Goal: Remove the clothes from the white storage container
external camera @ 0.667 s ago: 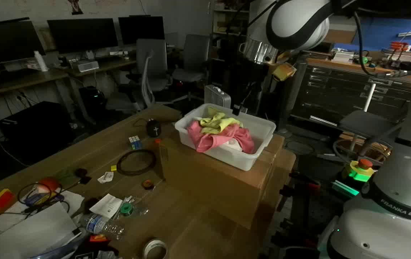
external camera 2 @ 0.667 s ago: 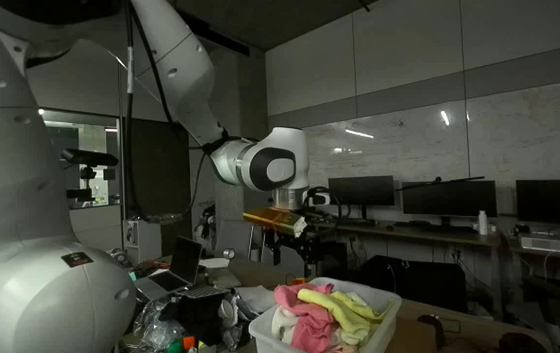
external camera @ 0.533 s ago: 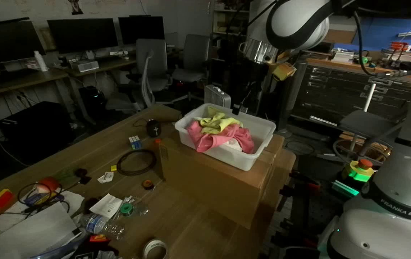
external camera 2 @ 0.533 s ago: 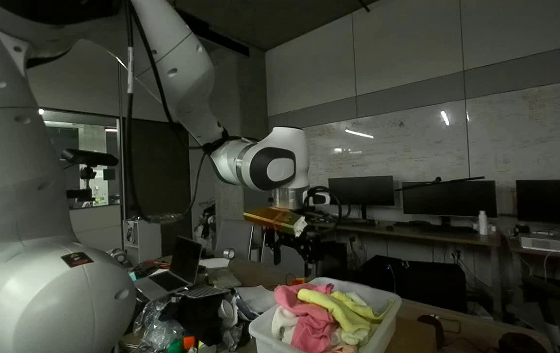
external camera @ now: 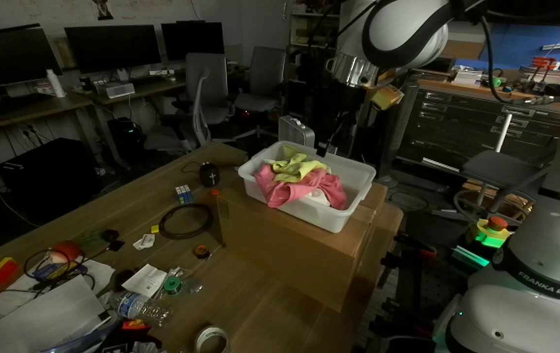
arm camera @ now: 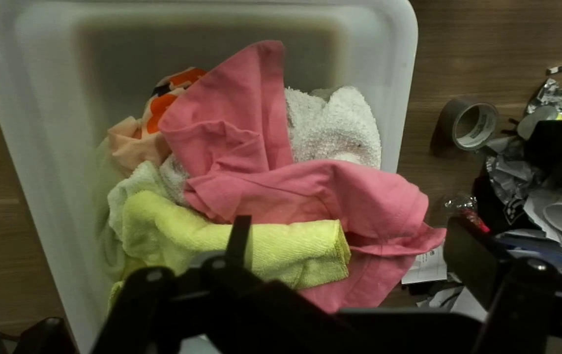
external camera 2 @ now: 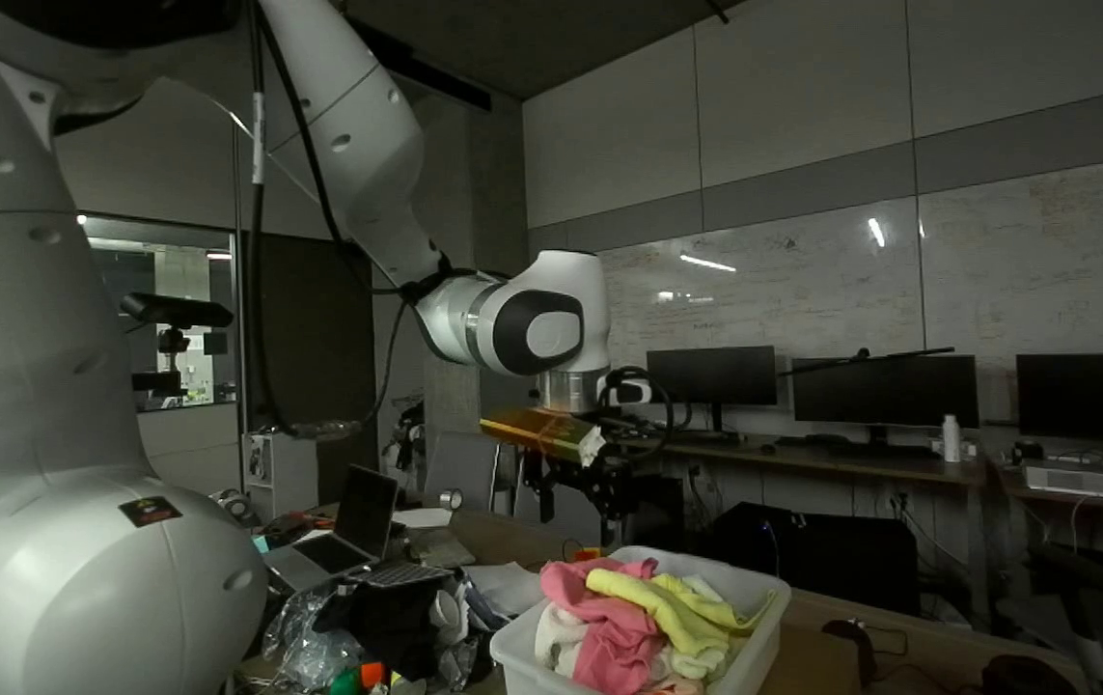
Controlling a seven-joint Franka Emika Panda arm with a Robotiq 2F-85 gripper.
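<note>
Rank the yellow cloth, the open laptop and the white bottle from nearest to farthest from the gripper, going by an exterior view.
1. Yellow cloth: below the gripper, in the white container.
2. Open laptop: amid clutter on the table, picture left.
3. White bottle: on the far desk, picture right.

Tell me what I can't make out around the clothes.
In an exterior view: lower part of the white container, cut off by the picture edge.
Wrist view: part of the patterned cloth, under the pink cloth.
Wrist view: part of the yellow cloth, behind the gripper.
</note>
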